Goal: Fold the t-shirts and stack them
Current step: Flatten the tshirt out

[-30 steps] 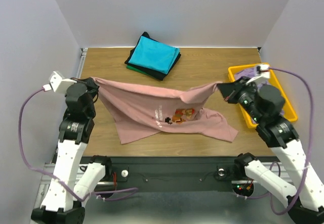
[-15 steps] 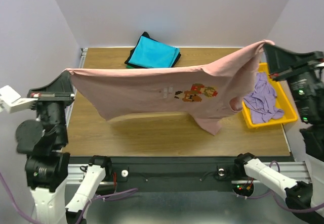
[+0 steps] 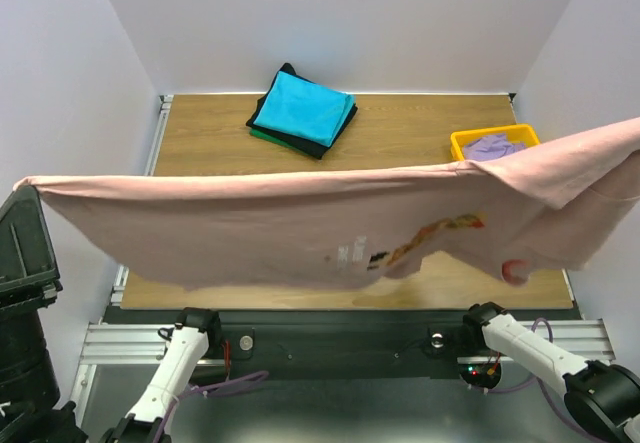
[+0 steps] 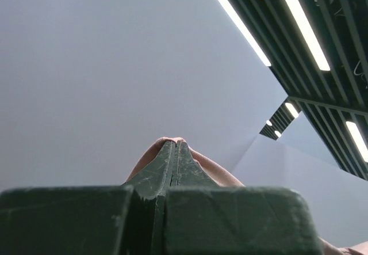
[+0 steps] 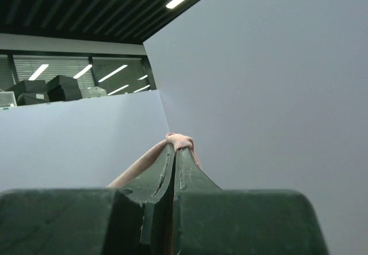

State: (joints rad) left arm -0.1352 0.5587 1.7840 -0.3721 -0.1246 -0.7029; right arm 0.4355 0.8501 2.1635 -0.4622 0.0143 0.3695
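Observation:
The dusty-pink t-shirt [image 3: 250, 223] hangs stretched wide across the top view, lifted high above the table, with its brown print [image 3: 430, 238] skewed at the right. My left gripper [image 3: 24, 187] is shut on its left corner at the frame's left edge. In the left wrist view the gripper [image 4: 175, 144] pinches pink cloth [image 4: 214, 167]. My right gripper is past the right edge of the top view. In the right wrist view the gripper [image 5: 175, 148] is shut on a pink bunched edge [image 5: 180, 140]. A turquoise shirt [image 3: 302, 103] tops a folded stack with black and green ones at the back.
A yellow tray [image 3: 458, 144] at the back right holds a crumpled lavender shirt [image 3: 492, 145]. The wooden table [image 3: 400, 128] lies below the raised shirt, which hides its front half. Both wrist cameras face up at walls and ceiling lights.
Both arms have risen steeply and spread apart, lifting the pink shirt from the table until it hangs taut close to the camera. The right gripper has left the top view.

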